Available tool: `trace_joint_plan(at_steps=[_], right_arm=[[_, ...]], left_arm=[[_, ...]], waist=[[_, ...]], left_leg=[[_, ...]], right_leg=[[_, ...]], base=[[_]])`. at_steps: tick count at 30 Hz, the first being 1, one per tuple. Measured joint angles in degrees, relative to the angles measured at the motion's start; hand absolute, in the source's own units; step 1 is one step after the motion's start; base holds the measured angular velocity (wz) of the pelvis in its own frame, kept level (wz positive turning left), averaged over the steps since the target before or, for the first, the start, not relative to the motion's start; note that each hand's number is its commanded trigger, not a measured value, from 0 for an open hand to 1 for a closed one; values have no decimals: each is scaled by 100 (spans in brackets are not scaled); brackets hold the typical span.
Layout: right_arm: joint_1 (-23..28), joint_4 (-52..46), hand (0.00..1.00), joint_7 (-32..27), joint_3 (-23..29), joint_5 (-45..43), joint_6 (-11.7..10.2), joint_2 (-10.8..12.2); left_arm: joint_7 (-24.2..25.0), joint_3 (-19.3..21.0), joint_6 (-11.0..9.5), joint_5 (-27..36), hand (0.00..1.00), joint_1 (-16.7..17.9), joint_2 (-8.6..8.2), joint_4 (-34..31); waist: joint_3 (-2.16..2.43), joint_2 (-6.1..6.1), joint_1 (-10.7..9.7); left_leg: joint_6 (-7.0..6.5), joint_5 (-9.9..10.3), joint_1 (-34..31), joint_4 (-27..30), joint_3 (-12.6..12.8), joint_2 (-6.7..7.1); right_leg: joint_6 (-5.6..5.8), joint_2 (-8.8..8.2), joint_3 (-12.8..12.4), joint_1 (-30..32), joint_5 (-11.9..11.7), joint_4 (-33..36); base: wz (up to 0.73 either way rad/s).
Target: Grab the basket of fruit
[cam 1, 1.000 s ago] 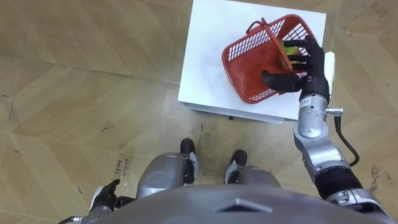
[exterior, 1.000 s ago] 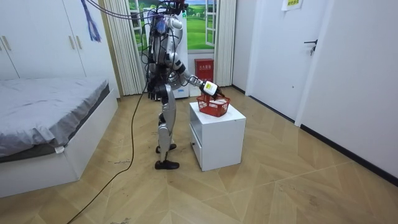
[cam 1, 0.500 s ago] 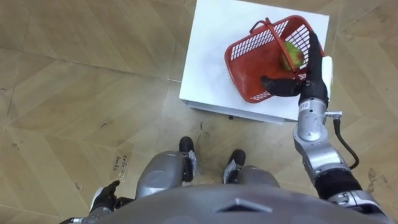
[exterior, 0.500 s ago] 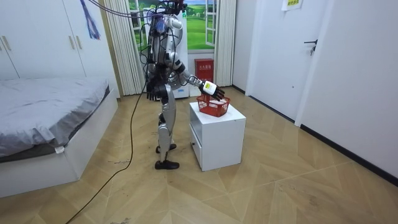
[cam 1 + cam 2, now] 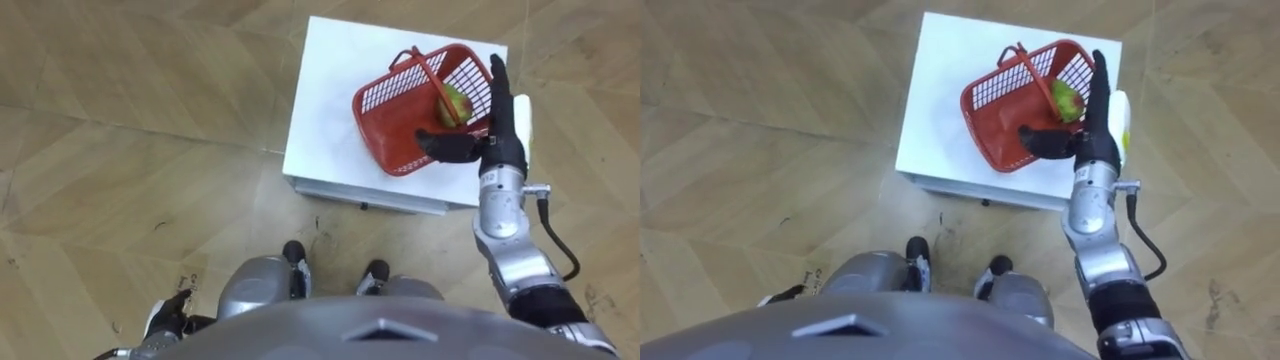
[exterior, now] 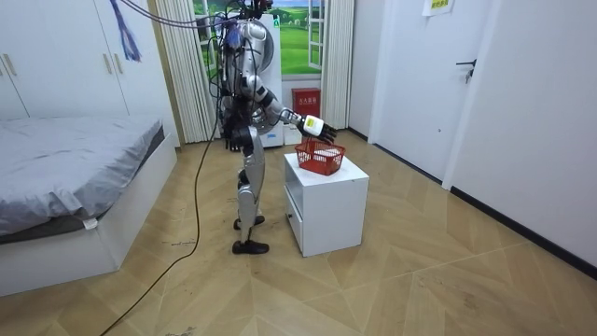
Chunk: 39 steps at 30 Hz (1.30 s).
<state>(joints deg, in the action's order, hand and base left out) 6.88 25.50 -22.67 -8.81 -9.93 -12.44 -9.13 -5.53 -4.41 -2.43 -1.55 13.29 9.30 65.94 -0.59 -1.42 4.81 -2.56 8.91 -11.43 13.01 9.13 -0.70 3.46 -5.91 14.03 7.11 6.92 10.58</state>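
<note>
A red mesh fruit basket (image 5: 400, 110) with an upright handle (image 5: 432, 72) stands on a white cabinet (image 5: 330, 90), toward its right side, in front of me. A green fruit (image 5: 455, 102) lies inside by the right wall. My right hand (image 5: 497, 125) is open just above the basket's right rim. Its fingers are straight and point away from me, and the thumb reaches left over the basket's near corner. It holds nothing. In the room view this hand (image 6: 317, 128) hovers over the basket (image 6: 320, 157). My left hand (image 5: 170, 315) hangs low by my hip.
I stand upright on parquet floor close to the cabinet (image 6: 326, 205), which has a drawer front. A bed (image 6: 65, 177) and wardrobe lie at the room view's left. A curtained window is behind me, and a door (image 6: 415, 75) is at the room view's right.
My right hand, earlier spread down inside the basket over the fruit, has lifted and straightened, so the fruit now shows. The basket has stayed on the cabinet. The eye view has shifted slightly.
</note>
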Motion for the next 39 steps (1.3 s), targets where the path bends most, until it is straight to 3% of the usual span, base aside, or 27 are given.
trace_joint_plan(at_steps=[4,9,15,20,23,26,32,34,39], right_arm=[[147,-226,0,50,0,-14,-1,-10],[303,-536,0,75,13,-183,-12,-35],[584,-615,0,102,118,-622,-11,-54],[866,-335,0,38,254,-628,-29,-70],[892,466,0,30,547,-642,8,-71],[965,1088,0,37,725,-630,162,-87],[880,2761,0,366,797,-202,393,-91],[688,3563,0,673,797,-41,637,-89],[546,4515,0,1194,840,-190,1272,-62]], left_arm=[[-7,16,-67,-23,0,-36,33,-72],[-13,35,-61,-147,0,-142,88,-83],[6,193,-45,-137,0,-212,86,-186],[64,408,-60,-129,0,-230,78,-444],[165,559,-60,-143,0,-236,69,-556],[195,659,-54,-137,0,-209,45,-603],[227,675,-3,-146,0,-102,30,-674],[255,766,94,-174,0,-111,6,-616],[285,1000,425,-351,0,5,-19,-597]], waist=[[-13,-53,-59],[13,-105,-203],[8,-53,-367],[26,1,-468],[53,16,-481],[73,25,-474],[62,49,-487],[53,46,-512],[65,37,-509]], left_leg=[[1,1,352,-140,173,1],[2,3,543,-177,281,-2],[2,3,739,-246,341,11],[7,4,959,-323,345,15],[12,8,1127,-391,347,29],[14,10,1213,-448,390,40],[24,29,1378,-484,415,39],[25,85,1401,-458,396,43],[33,127,1499,-426,344,53]], right_leg=[[0,2,-127,-216,0,-13],[0,3,-205,-341,0,-18],[0,10,-284,-469,0,-91],[1,15,-281,-653,0,-109],[17,12,-279,-781,11,-109],[36,9,-308,-851,23,-102],[38,14,-301,-1020,25,-163],[39,10,-285,-1110,55,-193],[31,4,-233,-1211,120,-181]], base=[[-22],[-12],[-6],[-1],[0],[-9],[-3],[0],[5]])
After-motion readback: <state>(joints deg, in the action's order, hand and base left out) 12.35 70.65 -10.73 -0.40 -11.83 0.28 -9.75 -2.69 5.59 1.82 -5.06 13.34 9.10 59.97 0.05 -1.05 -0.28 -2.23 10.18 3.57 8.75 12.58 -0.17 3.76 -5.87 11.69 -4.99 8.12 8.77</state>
